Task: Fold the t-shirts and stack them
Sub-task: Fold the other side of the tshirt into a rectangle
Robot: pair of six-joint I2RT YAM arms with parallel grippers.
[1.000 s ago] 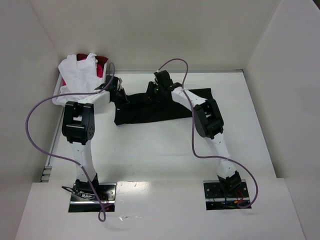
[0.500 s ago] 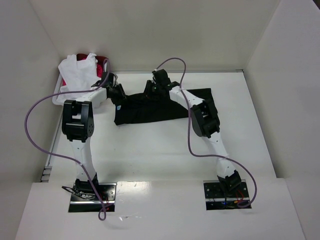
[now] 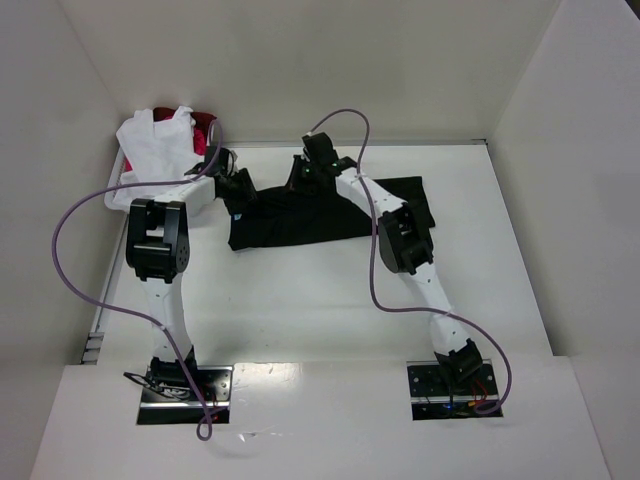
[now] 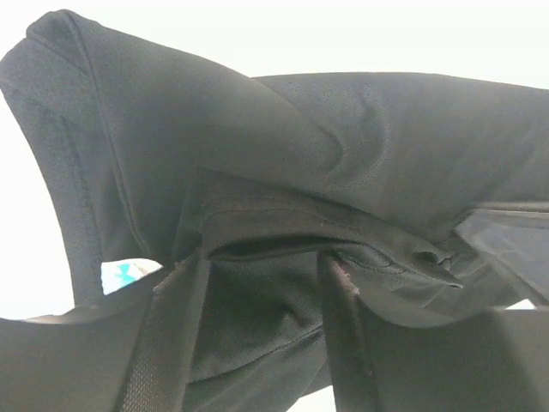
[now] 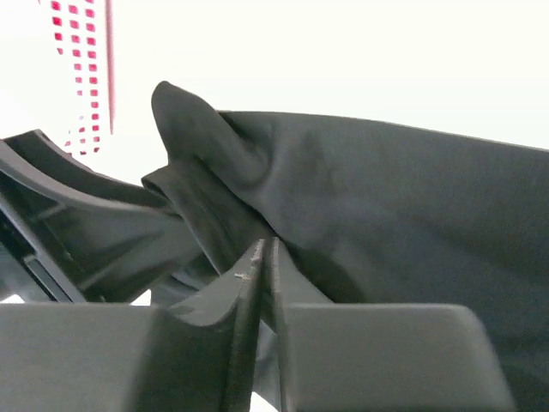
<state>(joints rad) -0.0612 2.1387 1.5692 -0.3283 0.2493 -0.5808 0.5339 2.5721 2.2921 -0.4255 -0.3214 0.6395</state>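
Note:
The black t-shirt [image 3: 330, 215] lies spread across the back middle of the table. My left gripper [image 3: 240, 186] is at its left end; in the left wrist view [image 4: 257, 268] its jaws stand wide apart with bunched black cloth [image 4: 283, 146] between and over them. The light-blue neck label [image 4: 124, 275] shows at the left. My right gripper [image 3: 303, 172] is at the shirt's back edge; in the right wrist view [image 5: 266, 251] it is shut on a thin fold of the black cloth [image 5: 369, 197]. A white t-shirt [image 3: 155, 150] and a red one [image 3: 205, 130] are heaped at the back left.
The white basket [image 3: 118, 200] holds the white and red shirts in the back left corner; its lattice wall shows in the right wrist view [image 5: 81, 77]. White walls close in the table at the back and both sides. Purple cables loop over both arms.
Both grippers have moved a little toward the back wall, the right one drawing the shirt's back edge with it. The rest of the shirt has hardly shifted.

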